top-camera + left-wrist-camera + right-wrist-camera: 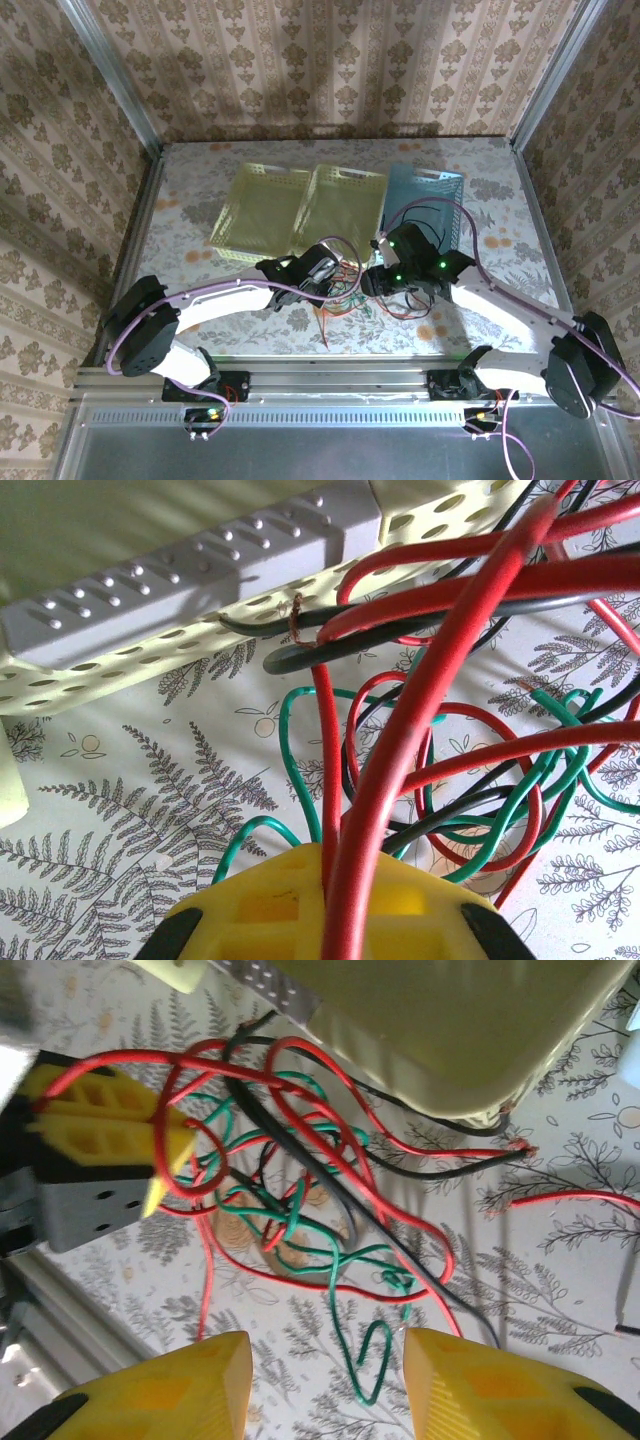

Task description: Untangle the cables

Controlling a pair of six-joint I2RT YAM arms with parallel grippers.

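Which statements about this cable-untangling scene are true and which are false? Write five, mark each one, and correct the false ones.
1. The left gripper is shut on a red cable. True.
2. The right gripper is shut on a green cable. False: it is open and grips nothing.
3. Two yellow baskets and one blue basket stand on the table. True.
4. The cables lie inside the blue basket. False: they lie tangled on the table in front of the baskets.
5. All the cables are red. False: some are green or black.
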